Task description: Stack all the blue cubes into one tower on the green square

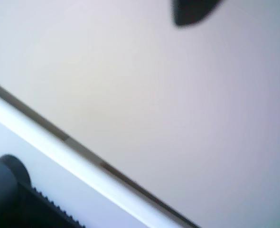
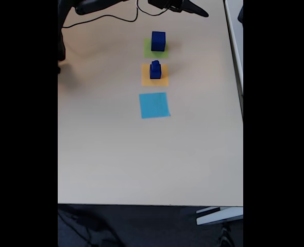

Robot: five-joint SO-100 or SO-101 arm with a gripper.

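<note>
Gripper is sitting at the table's far edge, 12 o'clock in the fixed view; it's wide open, nothing seems held. Large cube is resting on the green square. The two smaller cubes, stacked on the orange square, are lying toward 7 o'clock from the gripper, beyond the large cube.

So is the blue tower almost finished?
Partly. The large cube already sits on the green square. The medium cube with the small cube on top waits on the orange square. The gripper carries nothing in the fixed view. Those two need moving over.
</note>
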